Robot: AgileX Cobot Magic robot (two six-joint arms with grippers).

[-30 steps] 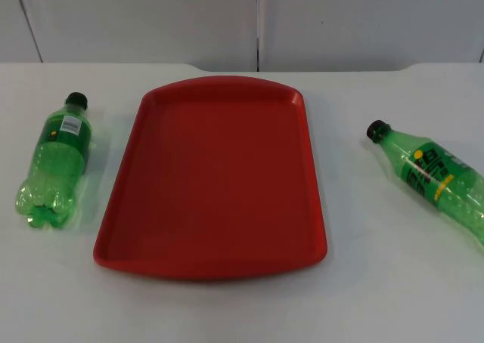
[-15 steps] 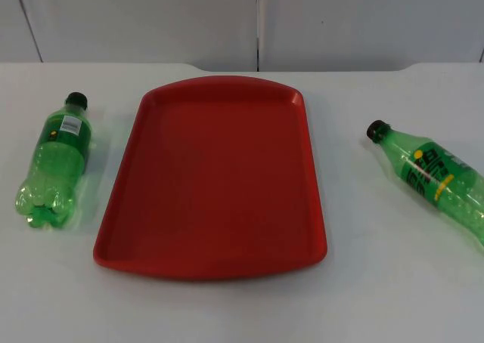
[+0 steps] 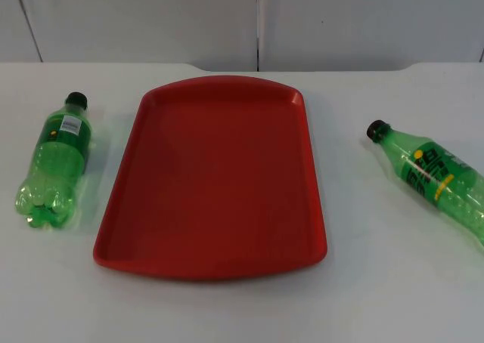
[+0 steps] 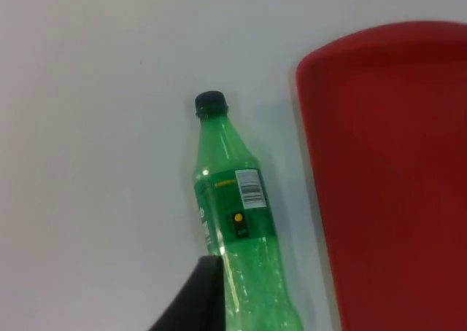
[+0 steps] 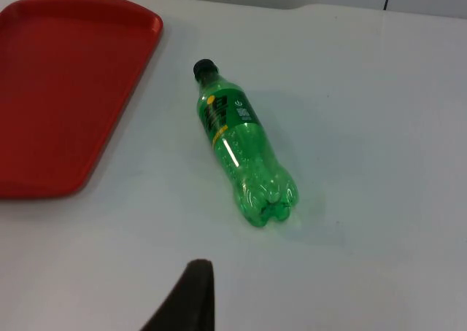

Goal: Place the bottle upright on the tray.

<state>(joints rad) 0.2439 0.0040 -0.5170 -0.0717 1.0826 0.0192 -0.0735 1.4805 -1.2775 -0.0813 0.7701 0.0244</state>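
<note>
A red tray lies empty in the middle of the white table. Left of it a green bottle with a black cap rests on its side, cap toward the wall. A second green bottle lies on its side to the tray's right, its cap pointing toward the tray. My left gripper hangs above the table short of the left bottle, close to the tray's edge. My right gripper is held high, well short of the right bottle and apart from it.
The grey partition wall closes the table's far side. Bare white table runs between each bottle and the tray, and along the near edge. The tray's corner lies near the right bottle's cap.
</note>
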